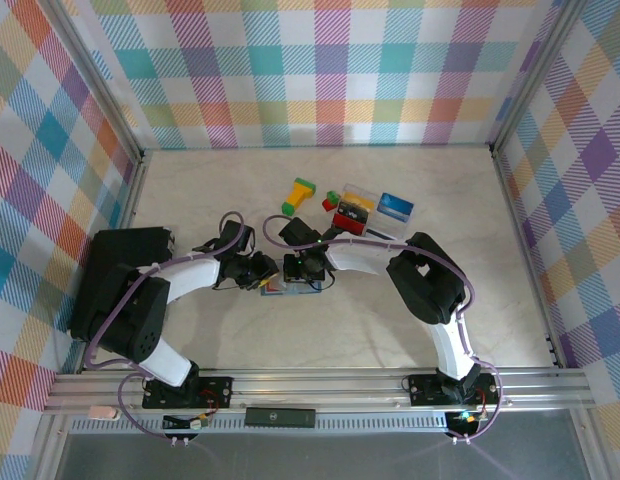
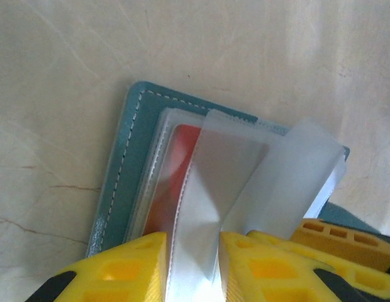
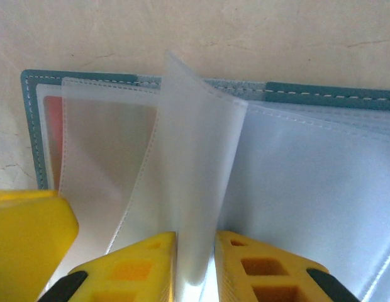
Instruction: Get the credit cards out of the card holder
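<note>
The slate-blue card holder (image 1: 290, 288) lies open on the table between my two grippers. My left gripper (image 2: 192, 242) is opening around one of its clear plastic sleeves (image 2: 214, 170), which stands lifted. Under the sleeves on that side a red credit card (image 2: 182, 163) shows, still tucked in the holder (image 2: 122, 176). My right gripper (image 3: 195, 242) is part open around another upright clear sleeve (image 3: 195, 157) near the fold of the holder (image 3: 327, 93). The red card (image 3: 51, 123) shows at the far left page. A blue card (image 1: 395, 207) and a yellow-and-black card (image 1: 353, 204) lie loose on the table.
A yellow-and-green block (image 1: 298, 195) and tiny red and green cubes (image 1: 330, 200) sit behind the holder, near the loose cards. The right gripper's yellow finger (image 2: 343, 242) crowds in beside my left one. Checked walls (image 1: 310, 70) ring the table.
</note>
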Action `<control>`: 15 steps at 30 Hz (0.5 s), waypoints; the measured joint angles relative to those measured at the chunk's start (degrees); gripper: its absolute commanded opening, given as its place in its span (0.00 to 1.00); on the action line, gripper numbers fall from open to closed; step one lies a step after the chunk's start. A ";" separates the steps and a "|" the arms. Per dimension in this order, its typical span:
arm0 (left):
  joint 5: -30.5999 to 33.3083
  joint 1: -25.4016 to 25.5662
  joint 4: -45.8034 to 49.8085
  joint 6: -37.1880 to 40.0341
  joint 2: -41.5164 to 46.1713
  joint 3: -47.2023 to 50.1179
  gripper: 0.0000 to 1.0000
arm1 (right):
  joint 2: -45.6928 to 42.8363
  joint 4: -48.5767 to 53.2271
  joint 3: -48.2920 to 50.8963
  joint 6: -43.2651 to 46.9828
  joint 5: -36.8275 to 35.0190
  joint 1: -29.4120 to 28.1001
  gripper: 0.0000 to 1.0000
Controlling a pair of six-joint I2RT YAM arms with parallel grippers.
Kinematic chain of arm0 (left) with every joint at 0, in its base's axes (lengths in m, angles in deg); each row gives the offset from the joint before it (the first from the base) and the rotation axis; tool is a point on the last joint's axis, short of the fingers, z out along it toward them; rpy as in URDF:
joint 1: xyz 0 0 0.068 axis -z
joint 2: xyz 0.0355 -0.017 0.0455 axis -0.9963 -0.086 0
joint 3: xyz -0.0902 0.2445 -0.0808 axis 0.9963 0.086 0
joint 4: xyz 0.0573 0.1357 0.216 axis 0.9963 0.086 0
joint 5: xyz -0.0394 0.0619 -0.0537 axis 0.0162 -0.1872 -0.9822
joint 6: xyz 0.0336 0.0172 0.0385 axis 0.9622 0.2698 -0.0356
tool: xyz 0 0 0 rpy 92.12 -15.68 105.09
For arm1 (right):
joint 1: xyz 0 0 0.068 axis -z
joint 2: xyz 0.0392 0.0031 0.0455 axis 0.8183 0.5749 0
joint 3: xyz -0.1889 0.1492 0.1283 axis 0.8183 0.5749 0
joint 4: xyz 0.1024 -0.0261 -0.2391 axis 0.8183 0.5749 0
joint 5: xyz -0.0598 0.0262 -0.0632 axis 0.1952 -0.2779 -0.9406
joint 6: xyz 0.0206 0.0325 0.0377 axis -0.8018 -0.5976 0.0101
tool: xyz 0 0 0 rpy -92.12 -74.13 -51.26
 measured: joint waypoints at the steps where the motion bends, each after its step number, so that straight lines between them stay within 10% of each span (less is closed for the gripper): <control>1: -0.13 0.02 0.24 0.42 0.11 0.00 0.28 | -0.07 0.02 0.00 0.00 -0.04 0.00 0.23; 15: -6.27 0.09 -2.16 1.29 0.20 -0.02 0.29 | -5.29 3.82 0.04 0.59 -3.82 0.00 0.38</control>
